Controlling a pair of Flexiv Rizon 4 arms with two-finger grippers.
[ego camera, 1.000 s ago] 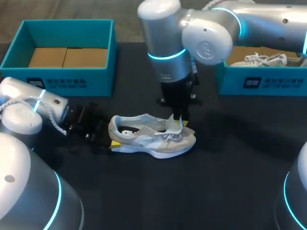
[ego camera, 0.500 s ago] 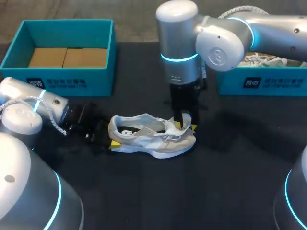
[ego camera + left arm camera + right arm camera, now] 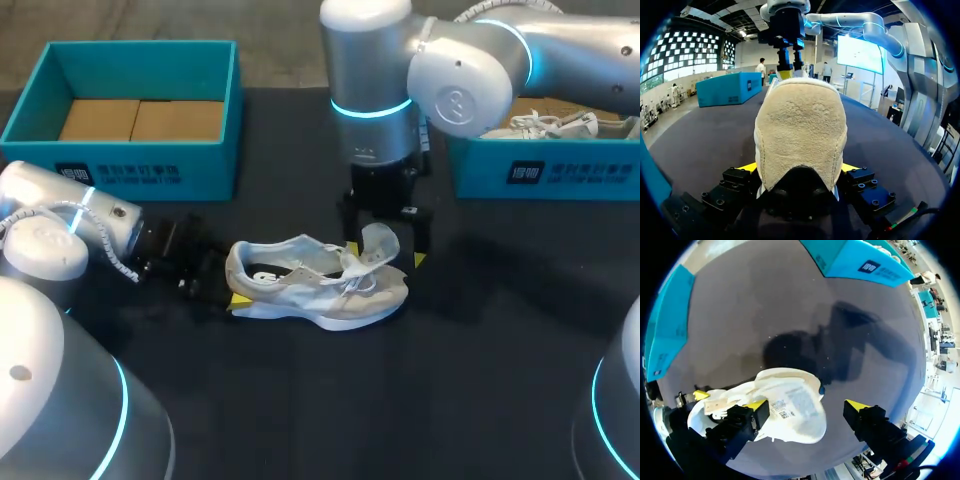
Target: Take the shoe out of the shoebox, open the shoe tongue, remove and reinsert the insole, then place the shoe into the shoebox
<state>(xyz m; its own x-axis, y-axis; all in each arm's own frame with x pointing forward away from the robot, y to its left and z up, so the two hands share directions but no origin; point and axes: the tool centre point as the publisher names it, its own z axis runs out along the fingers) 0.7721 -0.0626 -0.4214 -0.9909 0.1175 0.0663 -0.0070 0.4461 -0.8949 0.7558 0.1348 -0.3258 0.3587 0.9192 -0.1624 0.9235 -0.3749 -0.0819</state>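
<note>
A second ago the right gripper [image 3: 386,238] stood over the shoe's lacing with its fingers close together at the tongue [image 3: 379,243]. Half a second ago it had slid right and sat lower, a yellow tip down at the tongue's base. Now its fingers [image 3: 756,407] are spread wide and the tongue stands up between them, curled toward the toe. The shoe [image 3: 315,285] and the left arm have not moved.

Both teal boxes carry a dark patch with white characters on the near wall, too small to read. In the right wrist view the underside of the tongue shows a sewn label with fine print, also unreadable.

The right gripper's fingers are far apart and hold nothing. The tongue lies between them and close to one tip, but whether it touches I cannot tell. The left gripper [image 3: 799,169] is clamped on the shoe's heel, one yellow tip pressed to each side of the sole.

The shoe lies on its sole on the dark table [image 3: 480,360], near the middle, heel to the left and toe to the right. The left box [image 3: 140,165] stands at the far left with cardboard [image 3: 140,120] on its floor. The right box [image 3: 560,172] stands at the far right, with a second shoe [image 3: 555,125] inside.
</note>
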